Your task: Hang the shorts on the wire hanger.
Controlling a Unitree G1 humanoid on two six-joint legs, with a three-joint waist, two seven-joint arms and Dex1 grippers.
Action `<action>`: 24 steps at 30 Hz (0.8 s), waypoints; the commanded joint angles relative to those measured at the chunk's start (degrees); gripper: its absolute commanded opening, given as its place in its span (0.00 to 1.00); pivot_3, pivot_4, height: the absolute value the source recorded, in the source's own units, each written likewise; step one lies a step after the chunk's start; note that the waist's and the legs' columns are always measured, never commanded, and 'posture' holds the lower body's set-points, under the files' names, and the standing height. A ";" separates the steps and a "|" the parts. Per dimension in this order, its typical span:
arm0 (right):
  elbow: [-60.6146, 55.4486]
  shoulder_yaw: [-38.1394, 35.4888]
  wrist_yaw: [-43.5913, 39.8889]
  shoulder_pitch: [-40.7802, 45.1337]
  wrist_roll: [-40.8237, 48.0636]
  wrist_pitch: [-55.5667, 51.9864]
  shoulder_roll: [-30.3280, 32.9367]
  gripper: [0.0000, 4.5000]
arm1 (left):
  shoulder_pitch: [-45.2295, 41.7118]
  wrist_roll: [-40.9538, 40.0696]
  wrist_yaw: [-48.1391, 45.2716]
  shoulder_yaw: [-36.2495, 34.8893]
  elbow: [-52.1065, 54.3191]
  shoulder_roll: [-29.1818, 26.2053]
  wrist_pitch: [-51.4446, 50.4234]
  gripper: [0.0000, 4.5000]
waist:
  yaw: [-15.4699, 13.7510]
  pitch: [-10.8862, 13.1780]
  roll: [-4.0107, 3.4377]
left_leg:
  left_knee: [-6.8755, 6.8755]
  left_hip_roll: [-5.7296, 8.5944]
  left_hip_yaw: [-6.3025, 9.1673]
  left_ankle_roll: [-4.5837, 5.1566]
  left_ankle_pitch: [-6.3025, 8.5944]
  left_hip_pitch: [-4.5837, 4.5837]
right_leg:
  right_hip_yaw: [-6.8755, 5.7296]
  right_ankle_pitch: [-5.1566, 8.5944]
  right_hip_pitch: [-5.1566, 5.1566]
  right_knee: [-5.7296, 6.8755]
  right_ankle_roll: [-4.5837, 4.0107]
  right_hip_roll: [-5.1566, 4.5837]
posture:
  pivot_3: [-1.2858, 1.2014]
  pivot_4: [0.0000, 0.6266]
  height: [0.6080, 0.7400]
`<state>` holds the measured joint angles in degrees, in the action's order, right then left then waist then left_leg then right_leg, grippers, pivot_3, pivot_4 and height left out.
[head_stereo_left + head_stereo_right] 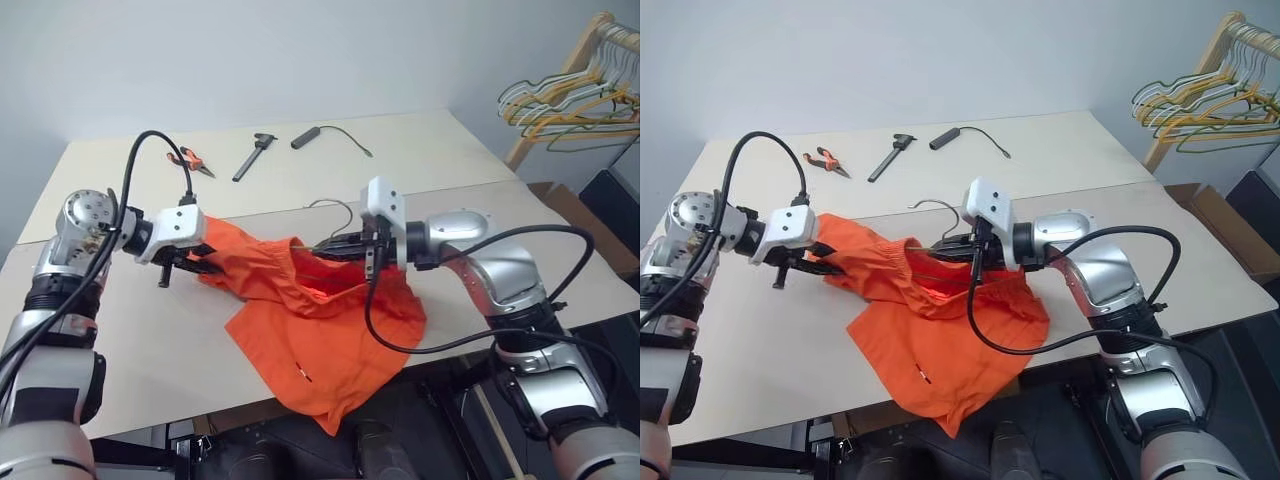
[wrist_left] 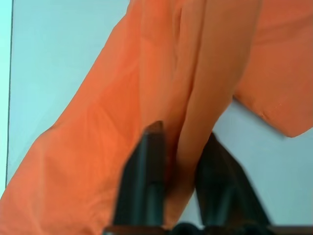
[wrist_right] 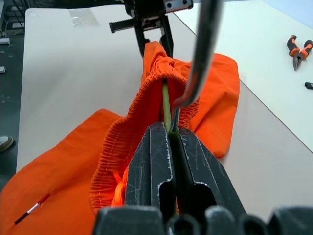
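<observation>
Right gripper clamped on hanger inside shorts waistband — left gripper closing on shorts' far edge over desk.

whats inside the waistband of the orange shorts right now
The wire hanger runs in through the gathered waistband of the shorts, pinched by the right gripper. Its hook sticks out above. How far the wire reaches inside is covered by cloth.
</observation>
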<state>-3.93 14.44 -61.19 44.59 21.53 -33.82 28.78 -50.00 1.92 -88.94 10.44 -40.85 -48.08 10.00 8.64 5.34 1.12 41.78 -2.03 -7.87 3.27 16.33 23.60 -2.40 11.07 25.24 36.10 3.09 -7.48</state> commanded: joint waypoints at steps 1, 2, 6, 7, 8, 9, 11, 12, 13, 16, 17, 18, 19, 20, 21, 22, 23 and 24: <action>-1.20 -2.15 -0.47 0.41 0.46 1.28 0.70 0.00 | -2.00 -0.05 0.48 -0.85 0.25 -1.30 1.11 0.01 | 0.01 0.00 0.00 | 0.00 0.00 0.00 0.00 0.00 0.00 | 0.00 0.00 0.00 0.00 0.00 0.00 | 0.46 0.09 1.00; -1.00 -1.82 -0.67 0.29 -0.02 1.84 0.95 0.00 | -2.01 0.11 0.52 -0.93 0.32 -1.60 1.27 0.01 | 0.01 0.00 0.00 | 0.00 0.00 0.00 0.00 0.00 0.00 | 0.00 0.00 0.00 0.01 0.00 0.00 | 0.46 0.09 1.00; -0.49 -0.91 -1.12 -0.22 -1.36 3.42 1.62 0.00 | -1.79 0.11 0.36 -1.24 0.86 -2.69 1.58 0.01 | -0.03 0.00 0.00 | 0.00 0.00 0.00 0.00 0.00 0.01 | 0.00 0.00 0.00 0.00 0.00 0.00 | 0.46 0.08 1.00; -0.30 -0.53 -1.41 -0.43 -1.96 4.15 1.96 0.00 | -1.80 -0.08 0.40 -1.44 0.95 -3.01 1.38 0.01 | -0.05 0.00 0.00 | 0.00 0.00 0.00 0.00 0.00 0.01 | 0.00 0.00 0.00 0.00 0.00 0.00 | 0.46 0.08 1.00; -0.11 -0.22 -1.68 -0.60 -2.50 4.78 2.22 0.00 | -1.86 -0.22 0.45 -1.59 0.92 -3.28 1.25 0.01 | -0.07 0.00 0.00 | 0.00 0.00 0.00 0.00 0.00 0.00 | 0.00 0.00 0.00 0.00 0.00 0.00 | 0.46 0.08 1.00; -0.01 -0.06 -1.88 -0.73 -2.84 5.18 2.38 0.00 | -1.90 -0.28 0.53 -1.65 0.94 -3.44 1.17 0.01 | -0.08 0.00 0.00 | 0.00 0.00 0.00 0.00 0.00 0.00 | 0.00 0.00 0.00 0.00 0.00 0.00 | 0.46 0.08 1.00; 0.34 0.10 -2.29 -0.97 -3.51 5.86 2.65 0.00 | -1.92 -0.25 0.78 -1.83 0.75 -3.95 1.23 0.01 | -0.14 0.00 0.00 | 0.00 0.00 0.00 0.00 0.00 0.00 | 0.00 0.00 0.00 0.00 0.00 0.00 | 0.47 0.08 1.00; 0.53 0.12 -2.42 -1.04 -3.81 6.13 2.75 0.00 | -1.85 -0.27 0.80 -1.88 0.71 -4.16 1.26 0.01 | -0.17 0.00 0.00 | 0.00 0.00 0.00 0.00 0.00 0.00 | 0.00 0.00 0.00 0.00 0.00 0.00 | 0.47 0.08 1.00; 0.76 0.08 -2.56 -1.05 -4.06 6.29 2.82 0.00 | -1.67 -0.32 0.77 -1.93 0.74 -4.39 1.34 0.01 | -0.20 0.00 0.00 | 0.00 0.00 0.00 0.00 0.00 0.00 | 0.00 0.00 0.00 0.00 0.00 0.00 | 0.47 0.08 1.00; 1.15 -0.41 -3.13 -1.11 -4.39 6.53 3.02 0.00 | -0.88 -0.63 0.64 -1.99 1.21 -4.91 1.33 0.01 | -0.29 0.00 0.00 | 0.00 0.00 0.00 0.00 0.00 0.01 | 0.00 0.00 0.01 0.01 0.00 0.00 | 0.47 0.08 1.00; 1.26 -0.61 -3.30 -1.10 -4.43 6.58 3.12 0.00 | -0.63 -0.75 0.64 -2.02 1.35 -5.05 1.31 0.01 | -0.32 0.00 0.00 | 0.00 0.00 -0.01 0.00 0.00 0.01 | 0.00 0.00 0.01 0.00 0.00 0.00 | 0.47 0.08 1.00; 1.36 -0.76 -3.51 -1.13 -4.50 6.65 3.35 0.00 | -0.40 -0.89 0.68 -2.09 1.47 -5.15 1.20 0.01 | -0.33 0.00 0.00 | 0.00 0.00 -0.01 0.00 0.00 0.01 | 0.00 0.00 0.01 0.01 0.00 0.00 | 0.47 0.08 1.00; 1.43 -0.85 -3.71 -1.17 -4.58 6.70 3.61 0.00 | -0.23 -0.99 0.75 -2.18 1.53 -5.23 1.09 0.01 | -0.35 0.00 0.00 | 0.00 0.00 -0.01 0.00 0.00 0.01 | 0.00 0.00 0.01 0.01 0.00 0.00 | 0.47 0.08 1.00; 1.51 -0.94 -3.82 -1.24 -4.67 6.74 3.84 0.00 | -0.10 -1.07 0.79 -2.27 1.58 -5.31 1.04 0.01 | -0.37 0.00 0.00 | 0.00 0.00 -0.01 0.00 0.00 0.01 | 0.00 0.00 0.01 0.01 0.00 0.00 | 0.47 0.08 1.00; 1.54 -1.08 -3.80 -1.31 -4.71 6.67 4.01 0.00 | 0.09 -1.17 0.73 -2.35 1.65 -5.43 1.08 0.01 | -0.37 0.00 0.00 | 0.00 0.00 -0.01 0.00 0.00 0.01 | 0.00 0.00 0.01 0.01 0.00 0.00 | 0.47 0.08 1.00; 1.58 -1.26 -3.80 -1.30 -4.60 6.55 4.13 0.00 | 0.31 -1.30 0.46 -2.36 1.72 -5.51 1.30 0.01 | -0.39 0.00 0.00 | 0.00 0.00 -0.01 0.00 0.00 0.01 | 0.00 0.00 0.01 0.01 0.00 0.00 | 0.47 0.08 1.00; 1.58 -1.44 -3.78 -1.24 -4.42 6.41 4.18 0.00 | 0.52 -1.40 0.18 -2.33 1.83 -5.56 1.48 0.01 | -0.40 0.00 0.00 | 0.00 0.00 -0.01 0.00 0.00 0.01 | 0.00 0.00 0.01 0.01 0.00 0.00 | 0.47 0.08 1.00; 1.56 -1.78 -3.66 -0.94 -3.97 5.93 4.03 0.00 | 0.87 -1.42 0.13 -2.21 2.07 -5.48 1.70 0.01 | -0.42 0.00 0.00 | 0.00 0.00 -0.01 0.00 0.00 0.01 | 0.00 0.00 0.01 0.01 0.00 0.00 | 0.47 0.08 1.00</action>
<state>-1.64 14.96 -64.81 43.19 16.79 -28.51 32.42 -48.97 1.91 -88.55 9.94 -40.68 -52.44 11.04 8.22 5.34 1.12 41.77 -2.03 -7.88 3.26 16.33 23.61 -2.40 11.07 25.25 36.11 3.09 -7.48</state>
